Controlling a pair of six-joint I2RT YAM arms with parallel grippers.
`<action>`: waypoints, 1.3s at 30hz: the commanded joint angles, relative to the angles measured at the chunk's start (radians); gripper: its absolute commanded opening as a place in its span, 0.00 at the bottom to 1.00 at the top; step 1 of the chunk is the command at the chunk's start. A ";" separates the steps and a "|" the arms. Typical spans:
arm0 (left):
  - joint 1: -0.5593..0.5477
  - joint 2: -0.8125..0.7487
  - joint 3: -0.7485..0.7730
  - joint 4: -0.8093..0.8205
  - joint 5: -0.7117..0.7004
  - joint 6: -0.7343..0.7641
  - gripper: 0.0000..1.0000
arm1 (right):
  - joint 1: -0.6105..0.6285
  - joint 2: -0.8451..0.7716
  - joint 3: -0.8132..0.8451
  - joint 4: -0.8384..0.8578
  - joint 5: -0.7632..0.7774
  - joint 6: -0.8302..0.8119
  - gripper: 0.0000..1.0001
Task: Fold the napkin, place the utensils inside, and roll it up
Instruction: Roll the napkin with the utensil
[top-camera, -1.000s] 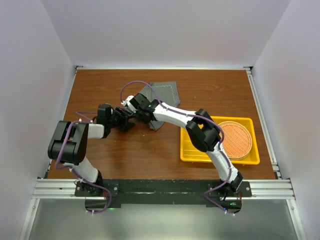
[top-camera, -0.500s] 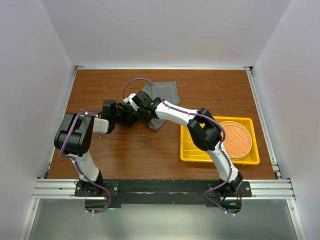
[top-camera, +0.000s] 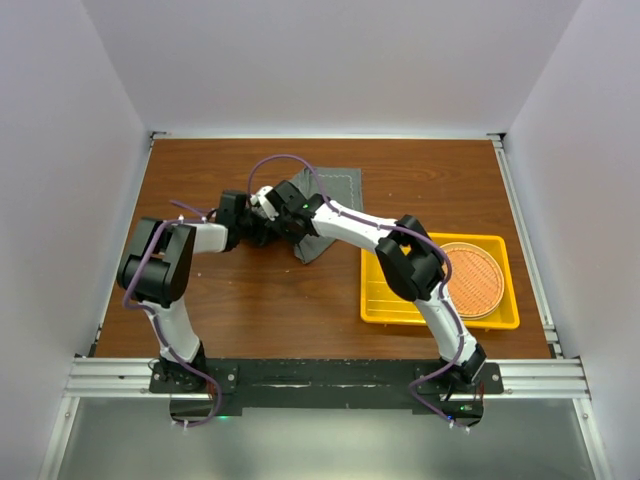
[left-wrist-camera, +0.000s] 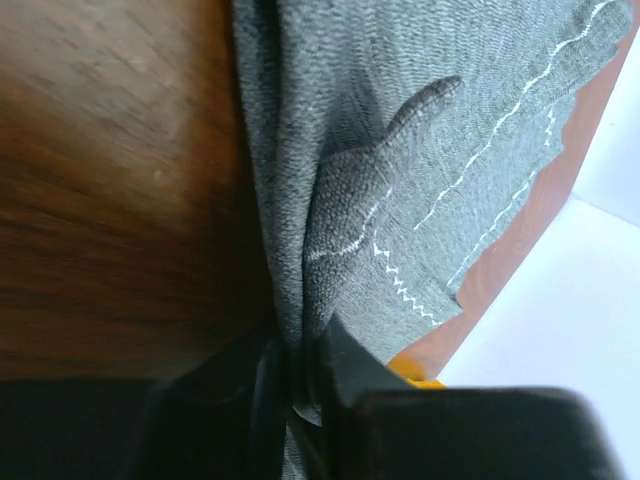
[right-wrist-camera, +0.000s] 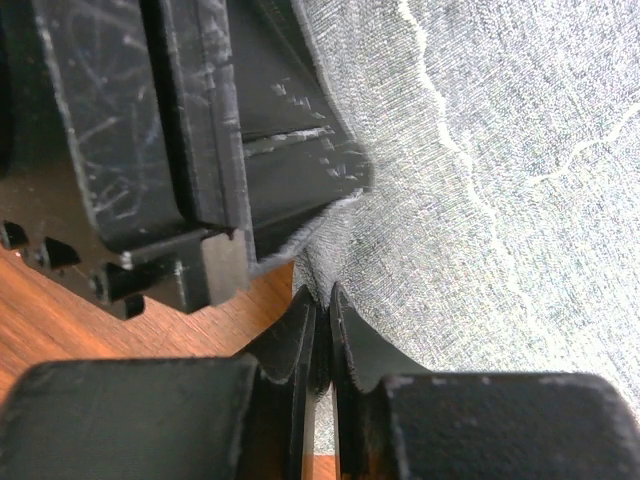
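On the wooden table (top-camera: 300, 300), left jaws and right jaws each seem clamped on the napkin (top-camera: 340, 188).

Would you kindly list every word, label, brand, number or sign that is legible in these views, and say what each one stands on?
None: no readable text in any view.
The napkin bears only a pale zigzag stitched line, no lettering.
The yellow tray, the woven mat and the table show no print.
The left gripper and the right gripper show plain black fingers, no markings.
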 joint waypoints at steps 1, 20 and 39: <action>-0.034 0.048 -0.048 -0.131 -0.067 0.067 0.05 | 0.036 0.005 -0.037 -0.034 -0.106 -0.021 0.00; -0.032 -0.172 -0.097 -0.354 0.025 -0.054 0.00 | 0.077 -0.280 -0.319 0.133 -0.100 -0.015 0.61; -0.032 -0.175 -0.109 -0.412 0.048 -0.081 0.00 | 0.212 -0.268 -0.482 0.354 0.301 -0.085 0.61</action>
